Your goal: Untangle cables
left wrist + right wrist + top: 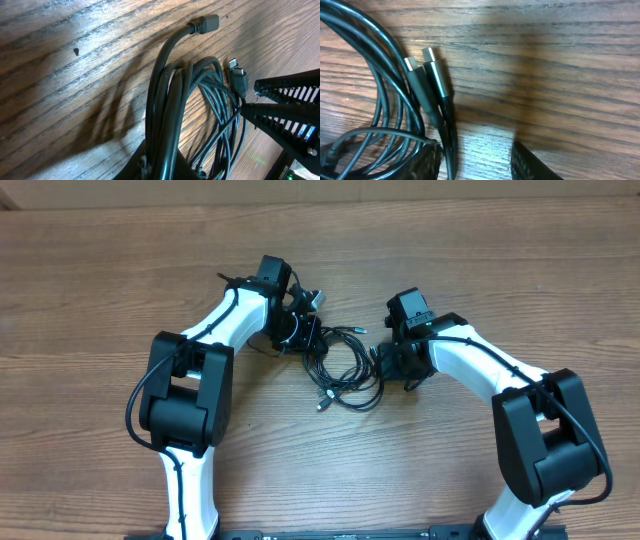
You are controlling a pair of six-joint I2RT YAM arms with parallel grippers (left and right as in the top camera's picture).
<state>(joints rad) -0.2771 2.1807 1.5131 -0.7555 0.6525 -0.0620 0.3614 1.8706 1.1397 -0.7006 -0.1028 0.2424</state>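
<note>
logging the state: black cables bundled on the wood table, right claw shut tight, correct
Not quite: the right claw is open, its fingers apart in the right wrist view. The black cables do lie bundled on the wood table.

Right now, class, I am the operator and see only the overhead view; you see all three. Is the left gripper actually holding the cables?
Observer: It looks so. In the left wrist view a bundle of the cables runs down into the left gripper and seems pinched there.
Operator: And the right gripper?
Observer: Open. Its wrist view shows bare table between the fingers of the right gripper, with one cable lying against one finger.
Operator: Any loose ends there?
Observer: Two silver-tipped plugs lie side by side just ahead of it.
</note>
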